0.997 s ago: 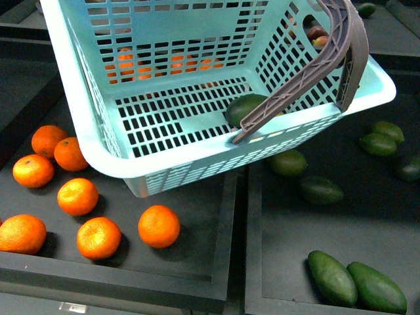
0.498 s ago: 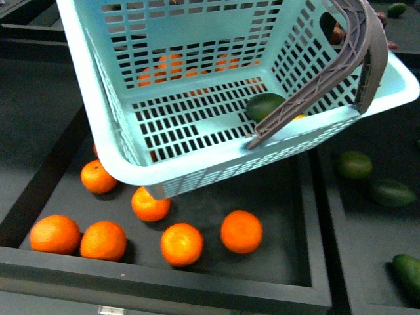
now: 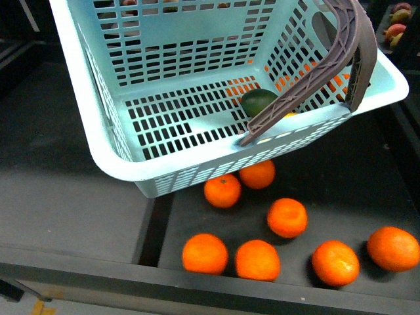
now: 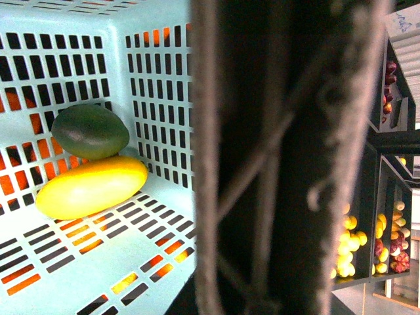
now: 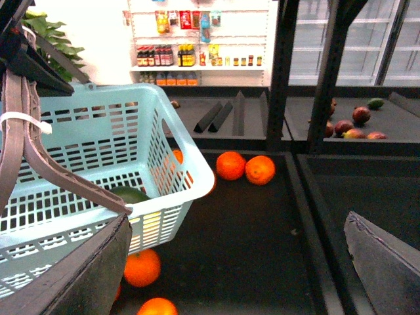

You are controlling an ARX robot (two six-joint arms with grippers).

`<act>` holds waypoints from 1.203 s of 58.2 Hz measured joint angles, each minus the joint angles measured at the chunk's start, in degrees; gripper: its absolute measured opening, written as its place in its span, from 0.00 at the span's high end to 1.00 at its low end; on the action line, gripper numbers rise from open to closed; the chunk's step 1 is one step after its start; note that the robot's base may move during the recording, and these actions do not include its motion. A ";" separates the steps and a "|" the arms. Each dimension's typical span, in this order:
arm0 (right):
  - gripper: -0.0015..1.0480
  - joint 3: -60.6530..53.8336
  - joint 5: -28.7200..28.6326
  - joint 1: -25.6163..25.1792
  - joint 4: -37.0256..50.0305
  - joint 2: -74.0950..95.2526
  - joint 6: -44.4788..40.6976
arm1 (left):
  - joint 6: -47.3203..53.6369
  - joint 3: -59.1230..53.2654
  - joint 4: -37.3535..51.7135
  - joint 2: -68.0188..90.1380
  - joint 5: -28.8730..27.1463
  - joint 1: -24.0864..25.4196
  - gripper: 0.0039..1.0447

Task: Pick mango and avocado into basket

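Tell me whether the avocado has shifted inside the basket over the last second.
No. The avocado sits at the same spot beside the foot of the handle on the basket floor; only the background has shifted.

Light teal slotted basket [image 3: 105, 118] is seen tilted, grey-brown handle [image 3: 328, 62] raised. Dark green avocado [image 4: 90, 131] and yellow oblong mango [image 4: 92, 186] are found touching on its floor, in a corner

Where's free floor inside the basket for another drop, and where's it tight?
Free: the basket floor's slotted middle and left, bounded by the far wall and near rim. Tight: the right corner, where the avocado rests against the mango beside the side wall, with the handle crossing above them in the front view.
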 joint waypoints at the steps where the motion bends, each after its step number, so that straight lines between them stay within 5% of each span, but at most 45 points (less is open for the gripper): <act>1: 0.07 0.00 0.00 0.00 -0.02 0.00 -0.02 | 0.00 0.00 0.00 0.00 0.04 -0.09 0.95; 34: 0.07 -0.02 -0.24 -0.09 -0.02 0.00 -0.04 | 0.74 0.02 0.00 0.00 -2.03 1.42 0.95; 44: 0.07 -0.02 -0.20 -0.11 -0.02 0.00 -0.09 | -17.27 1.75 -7.04 0.83 -33.57 0.17 0.95; 51: 0.07 -0.02 -0.02 -0.09 -0.02 0.00 -0.09 | -21.35 0.39 -6.25 0.79 -41.62 2.14 0.95; 70: 0.07 -0.02 -0.17 -0.11 -0.02 0.00 -0.09 | -27.96 -5.68 5.68 4.37 -31.15 9.33 0.95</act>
